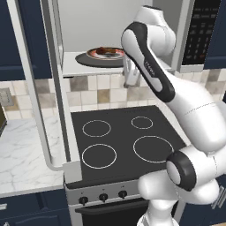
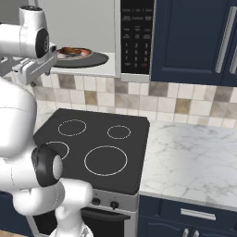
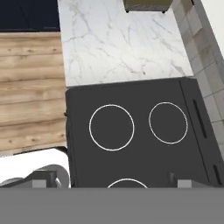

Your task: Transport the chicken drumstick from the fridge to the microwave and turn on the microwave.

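Nearest the base cameras, the white arm fills the lower right of the left base view, bending up over the black stovetop toward the microwave in the upper part of the frame. That appliance stands open: its door hangs swung out at the left edge, and the black button panel sits in the upper middle of the right base view. Inside, on the black turntable, a white plate with an orange-red rim carries the chicken drumstick, a small dark reddish-brown lump, so the delivery looks complete.

Just below the cavity's front edge, the end effector hangs with its jaws spread wide and nothing between them. In the hand view its camera looks down on the stovetop rings, with the marble countertop above them in that frame.

What remains, by my judgement, is closing the door and pressing the start button. To do that well, the arm should swing clear of the cavity, reach around to the outer face of the door, and push it evenly until it latches. Jaws closed would give a firmer single point for the button press afterward. Brushing the plate on withdrawal could shift the meat.
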### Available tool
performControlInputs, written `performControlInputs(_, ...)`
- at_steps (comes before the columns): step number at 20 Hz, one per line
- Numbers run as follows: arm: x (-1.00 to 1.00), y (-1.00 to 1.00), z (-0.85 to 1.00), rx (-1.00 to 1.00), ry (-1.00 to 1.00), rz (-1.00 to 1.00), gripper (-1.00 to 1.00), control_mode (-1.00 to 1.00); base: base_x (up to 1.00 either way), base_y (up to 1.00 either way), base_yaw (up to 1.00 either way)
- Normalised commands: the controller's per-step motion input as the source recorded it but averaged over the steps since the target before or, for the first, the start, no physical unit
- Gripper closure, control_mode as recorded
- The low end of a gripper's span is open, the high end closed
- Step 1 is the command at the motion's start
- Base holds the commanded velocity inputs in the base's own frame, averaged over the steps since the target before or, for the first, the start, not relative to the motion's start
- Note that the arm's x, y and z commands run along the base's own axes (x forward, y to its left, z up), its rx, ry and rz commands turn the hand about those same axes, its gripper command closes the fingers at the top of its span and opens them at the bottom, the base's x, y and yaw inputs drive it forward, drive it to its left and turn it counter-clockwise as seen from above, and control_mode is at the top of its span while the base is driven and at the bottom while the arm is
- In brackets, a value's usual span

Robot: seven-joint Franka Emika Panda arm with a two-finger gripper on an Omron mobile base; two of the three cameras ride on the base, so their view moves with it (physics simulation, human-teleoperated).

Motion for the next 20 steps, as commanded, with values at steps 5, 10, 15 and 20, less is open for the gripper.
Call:
performControlInputs(5, -0.62, -0.09, -0.2, 0.0, 0.0, -0.11, -1.0, -1.0, 0.0, 0.0, 0.0)
performControlInputs(10, -0.54, -0.14, -0.17, 0.0, 0.01, -0.19, -1.0, -1.0, 0.0, 0.0, 0.0)
performControlInputs(15, -0.44, -0.14, -0.01, 0.0, 0.08, -0.18, -1.0, -1.0, 0.0, 0.0, 0.0)
performControlInputs(20, -0.39, -0.08, 0.0, 0.0, 0.05, -0.14, -1.0, -1.0, 0.0, 0.0, 0.0)
